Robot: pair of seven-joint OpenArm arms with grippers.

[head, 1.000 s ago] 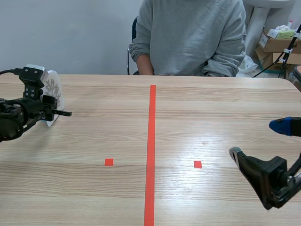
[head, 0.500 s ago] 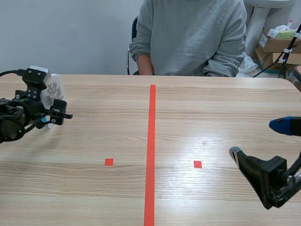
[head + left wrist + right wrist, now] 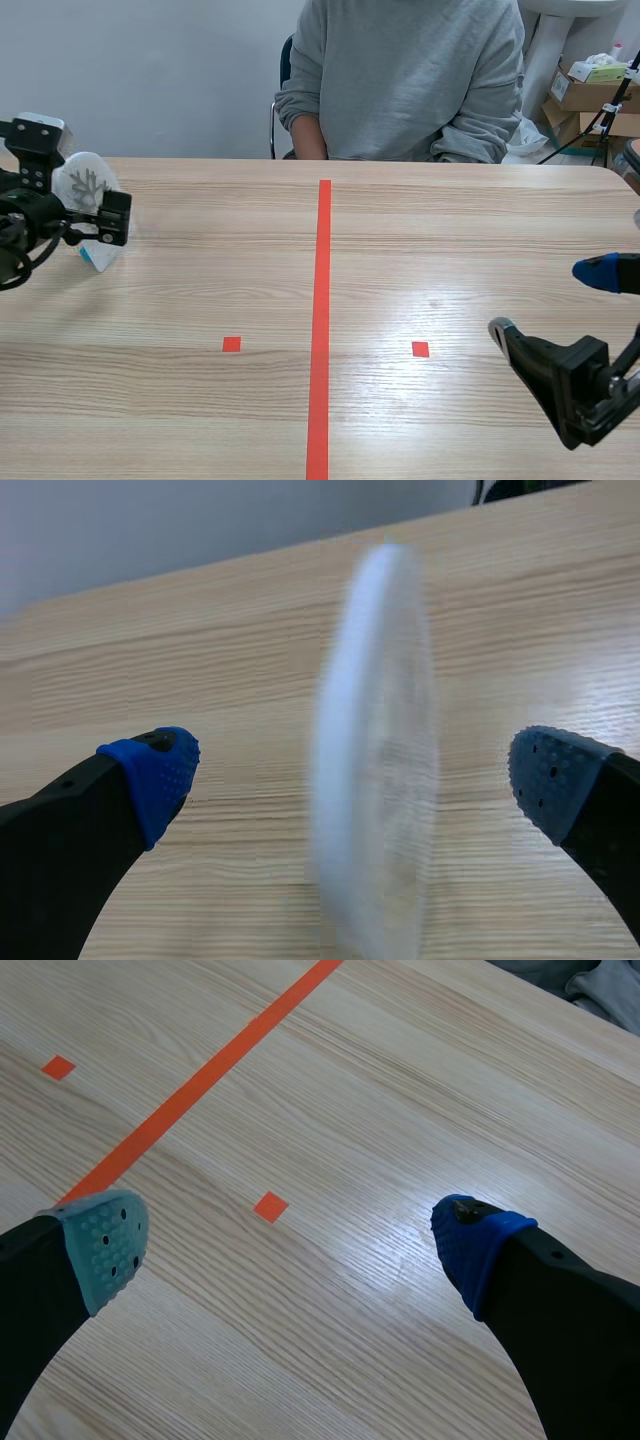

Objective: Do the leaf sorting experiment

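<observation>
Person [image 3: 400, 80] in grey top sits across the table [image 3: 450, 220], arms at the far edge, hands not seen. Boxes [image 3: 590, 95] stacked past the far R corner, off the table. Tape line [image 3: 320, 320] runs down the mid of the table, w/ two small squares [image 3: 231, 344], one each side of it.

R claw [image 3: 550, 298] sits low at the near R, well apart from the disc [image 3: 88, 188]. Its fingers are spread wide. In the R wrist view one pad is grey-green, the other blue. Bare wood and one square lie btw them, tape line further ahead.

Disc is white and oval w/ a grey leaf-like print on its face. It stands upright on edge at the far L of the table. L claw [image 3: 100, 235] is right at it, fingers spread. In the scene view one black finger crosses the disc's middle and hides part of it.

L wrist view shows the disc edge-on and blurred, upright btw the two blue pads [image 3: 150, 775]. Wood shows in the gap on each side, so neither pad touches it. The disc's lower edge is out of view; can't tell what it rests on.
</observation>
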